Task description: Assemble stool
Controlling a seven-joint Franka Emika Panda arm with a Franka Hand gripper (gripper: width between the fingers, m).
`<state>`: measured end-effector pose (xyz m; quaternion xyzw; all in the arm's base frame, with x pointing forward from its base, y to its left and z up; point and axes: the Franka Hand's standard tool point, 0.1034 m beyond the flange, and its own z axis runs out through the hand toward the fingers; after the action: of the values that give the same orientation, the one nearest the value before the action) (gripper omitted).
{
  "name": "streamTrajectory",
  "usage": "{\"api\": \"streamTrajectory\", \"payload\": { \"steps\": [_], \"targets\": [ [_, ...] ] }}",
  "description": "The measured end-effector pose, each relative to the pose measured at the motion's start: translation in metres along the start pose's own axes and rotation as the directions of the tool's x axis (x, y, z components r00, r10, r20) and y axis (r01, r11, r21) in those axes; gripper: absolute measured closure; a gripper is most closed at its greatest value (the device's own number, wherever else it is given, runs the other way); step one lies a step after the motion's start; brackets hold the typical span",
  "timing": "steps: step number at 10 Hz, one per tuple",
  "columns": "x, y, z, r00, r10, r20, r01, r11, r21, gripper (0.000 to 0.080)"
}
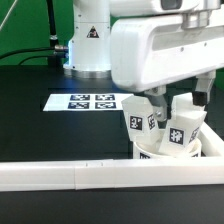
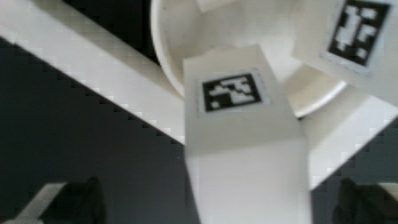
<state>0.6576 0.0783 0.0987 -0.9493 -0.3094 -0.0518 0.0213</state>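
Note:
The stool's round white seat (image 1: 150, 152) lies upside down against the border rail, with tagged white legs standing up from it. One leg (image 1: 139, 121) rises on the exterior view's left of the seat and another (image 1: 183, 130) on its right. My gripper (image 1: 165, 108) hangs just above them, open. In the wrist view a leg with a tag (image 2: 231, 95) runs between my two dark fingers (image 2: 63, 200), with a gap on each side. Behind it is the seat (image 2: 169, 50), and a second tagged leg (image 2: 361, 35) stands beside it.
The long white border rail (image 1: 90, 172) runs along the table's front edge, right beside the seat, and shows as a diagonal bar (image 2: 80, 62) in the wrist view. The marker board (image 1: 85, 102) lies flat further back. The arm's base (image 1: 88, 40) stands behind it.

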Motion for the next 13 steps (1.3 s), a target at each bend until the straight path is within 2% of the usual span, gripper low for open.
{"api": "streamTrajectory", "payload": {
  "steps": [1,4,7,8,9,10,12,13],
  "targets": [
    [-0.003,-0.001,0.002,1.0,0.003,0.001,-0.003,1.0,-0.001,0.0151],
    [-0.007,-0.004,0.023,1.0,0.024,0.01,-0.024,1.0,-0.003,0.0151],
    [-0.007,-0.003,0.022,0.998,0.063,0.009,-0.063,0.998,-0.004,0.0197],
    [-0.007,-0.003,0.022,0.997,0.072,0.009,-0.071,0.997,-0.004,0.0372],
    [-0.007,-0.003,0.022,0.983,0.183,0.008,-0.183,0.983,-0.005,0.0372],
    [-0.007,-0.003,0.022,0.964,0.266,0.007,-0.266,0.964,-0.005,0.0464],
    [-0.006,-0.002,0.022,0.917,0.399,-0.006,-0.399,0.917,-0.005,0.0464],
    [-0.006,0.0,0.022,0.832,0.553,-0.037,-0.553,0.833,0.012,0.0464]
  ]
}}
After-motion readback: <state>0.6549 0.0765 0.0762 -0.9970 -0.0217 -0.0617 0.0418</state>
